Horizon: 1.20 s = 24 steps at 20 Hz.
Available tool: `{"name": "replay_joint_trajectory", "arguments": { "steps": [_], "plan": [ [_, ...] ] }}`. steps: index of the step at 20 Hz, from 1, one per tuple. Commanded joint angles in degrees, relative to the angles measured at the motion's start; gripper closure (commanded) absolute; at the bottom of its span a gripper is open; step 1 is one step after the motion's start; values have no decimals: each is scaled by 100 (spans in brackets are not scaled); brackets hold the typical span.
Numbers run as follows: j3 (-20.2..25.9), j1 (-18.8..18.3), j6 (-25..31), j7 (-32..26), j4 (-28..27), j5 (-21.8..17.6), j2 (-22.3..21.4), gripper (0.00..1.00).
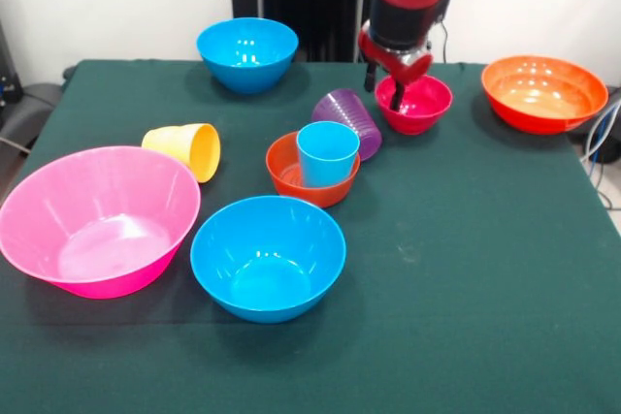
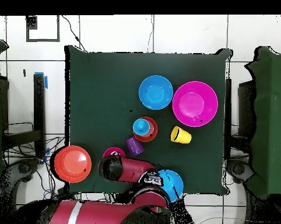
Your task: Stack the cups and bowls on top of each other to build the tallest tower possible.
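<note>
- Front view: the gripper (image 1: 385, 87) is hanging at the far side of the table, right over the near-left rim of the small magenta bowl (image 1: 419, 104).
- One dark finger is dipping inside that bowl, the other is sitting just outside its far-left rim, so the jaws are standing apart, straddling the wall, not yet clamped on it as far as I can judge.
- The target stack is sitting near and left of the gripper: light blue cup (image 1: 327, 152) upright inside the small orange-red bowl (image 1: 306, 172), mid-table.
- The purple cup (image 1: 352, 119) is lying on its side between the stack and the magenta bowl, touching or nearly touching both; a carry to the stack is needing height over it.
- Yellow cup (image 1: 187, 149) is lying tipped over further left, well clear.
- Overhead view: the arm is covering most of the magenta bowl (image 2: 111, 153); only its upper edge is showing, fingers hidden.
- Here the blue cup in the orange-red bowl (image 2: 150, 134) is lying up and right of the arm's end, purple cup (image 2: 134, 144) in between.
</note>
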Motion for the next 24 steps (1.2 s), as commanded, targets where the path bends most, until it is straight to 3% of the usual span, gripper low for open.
{"name": "replay_joint_trajectory", "arguments": {
  "steps": [1,5,12,13,19,24],
  "plan": [
    [1009,-488,-1246,287,-1030,-219,1296,0],
    [1070,-494,-1660,475,-1142,-295,1595,0],
    [793,-234,-1597,486,-1303,-367,1606,0],
    [743,-186,-1633,492,-1330,-382,1609,100],
    [889,-224,-1053,697,-1045,-53,1327,100],
    [1732,-845,-423,878,-234,176,773,100]
  ]
}}
